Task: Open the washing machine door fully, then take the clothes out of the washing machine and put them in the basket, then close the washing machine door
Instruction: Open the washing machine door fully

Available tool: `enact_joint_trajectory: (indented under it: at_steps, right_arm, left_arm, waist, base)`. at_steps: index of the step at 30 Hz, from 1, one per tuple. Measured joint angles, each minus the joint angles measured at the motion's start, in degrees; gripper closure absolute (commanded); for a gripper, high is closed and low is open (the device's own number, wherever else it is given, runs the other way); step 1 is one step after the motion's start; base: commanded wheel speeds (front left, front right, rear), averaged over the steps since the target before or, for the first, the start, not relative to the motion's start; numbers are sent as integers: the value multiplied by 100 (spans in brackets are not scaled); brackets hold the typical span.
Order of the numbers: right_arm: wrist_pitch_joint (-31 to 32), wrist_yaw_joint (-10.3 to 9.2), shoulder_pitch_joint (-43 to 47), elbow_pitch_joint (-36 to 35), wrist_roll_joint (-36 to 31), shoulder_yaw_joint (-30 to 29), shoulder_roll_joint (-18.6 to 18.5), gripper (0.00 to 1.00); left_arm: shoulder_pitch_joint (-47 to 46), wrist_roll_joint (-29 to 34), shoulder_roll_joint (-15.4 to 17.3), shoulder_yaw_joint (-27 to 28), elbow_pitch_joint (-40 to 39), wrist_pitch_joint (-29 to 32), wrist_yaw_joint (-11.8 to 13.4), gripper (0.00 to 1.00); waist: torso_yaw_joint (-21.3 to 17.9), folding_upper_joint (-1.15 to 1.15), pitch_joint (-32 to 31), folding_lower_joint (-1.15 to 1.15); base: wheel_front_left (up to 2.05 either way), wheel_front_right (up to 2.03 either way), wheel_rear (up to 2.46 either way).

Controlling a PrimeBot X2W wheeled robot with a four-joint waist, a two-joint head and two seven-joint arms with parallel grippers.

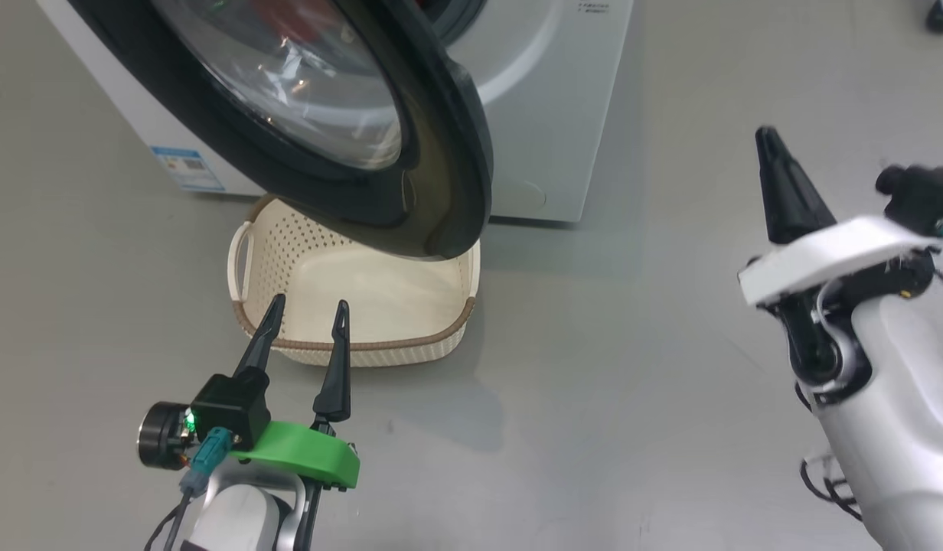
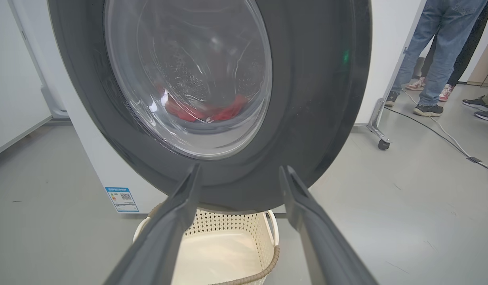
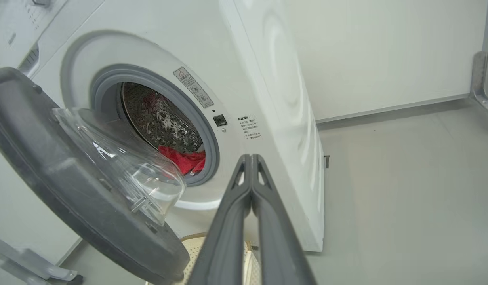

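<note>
Right gripper (image 3: 251, 156) is hanging clamped tight on nothing, while left gripper (image 1: 310, 301) is gaping wide, empty, near the basket (image 1: 380, 350); red clothes (image 3: 183, 161) are lying inside the washing machine (image 1: 563, 115), door (image 1: 448, 153) standing ajar.

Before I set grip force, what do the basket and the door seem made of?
The basket: matte cream plastic, moulded perforated walls. The washing machine door: glossy black rim, probably plastic, around a clear bowl, glass or plastic, showing reflections.
</note>
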Motion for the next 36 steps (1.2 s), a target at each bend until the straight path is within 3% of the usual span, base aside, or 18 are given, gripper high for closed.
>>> enact_joint_trajectory:
  at_steps: [2,9,15,26,36]
  right_arm:
    - [334,54,-291,-3,658,-218,197,100]
    - [1137,102,-871,87,1585,-465,311,100]
    - [2218,85,-1445,365,2587,-634,412,100]
    - [3680,-458,-2176,691,3466,-570,654,100]
    - [4378,-717,-2439,880,3752,-430,766,100]
  left_arm:
    - [-78,-60,-1,-54,-12,0,0,0]
    - [-255,-130,-1,-189,-22,0,-16,0]
    - [-429,-233,-2,-258,-35,0,-16,0]
    - [-614,-416,-4,-344,-86,0,-16,0]
    - [-690,-550,-7,-410,-89,0,-7,0]
  waist:
    - [90,0,141,0]
    - [317,0,408,0]
    - [623,0,671,0]
    - [997,0,987,0]
    - [1203,0,1084,0]
  base:
    - [0,0,0]
    - [0,0,0]
    - [0,0,0]
    - [0,0,0]
    - [0,0,0]
